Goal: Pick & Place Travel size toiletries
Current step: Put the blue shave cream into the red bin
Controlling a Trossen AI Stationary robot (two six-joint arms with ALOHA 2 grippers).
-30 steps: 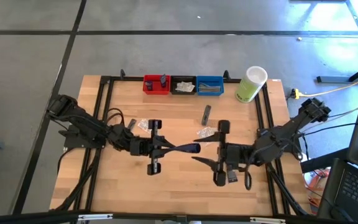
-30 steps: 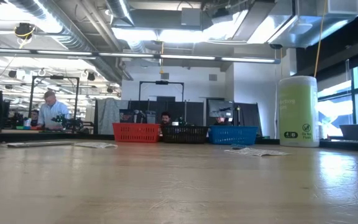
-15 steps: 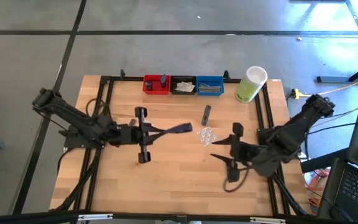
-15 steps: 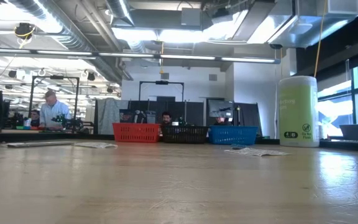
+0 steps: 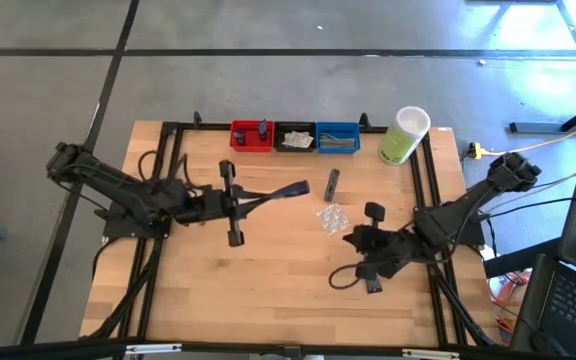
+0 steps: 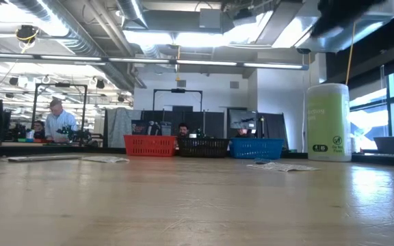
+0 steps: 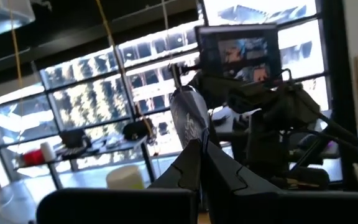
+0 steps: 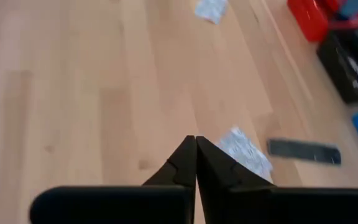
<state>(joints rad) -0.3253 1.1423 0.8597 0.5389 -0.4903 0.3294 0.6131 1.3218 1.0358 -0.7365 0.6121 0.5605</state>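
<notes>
The left gripper [image 5: 293, 189], mid-frame, pinched a navy mini tube [image 7: 189, 118] — it needed carrying level to the red bin [image 5: 251, 136]. The right gripper [image 8: 195, 163] hung lower right, jaws pressed together, empty.

We see open worktop [image 5: 268, 290] along the near edge and at centre. The far edge is blocked — red bin [image 5: 251, 136], black bin [image 5: 295, 137], blue bin [image 5: 338, 137], then the green container [image 5: 403, 136] at the far right.
</notes>
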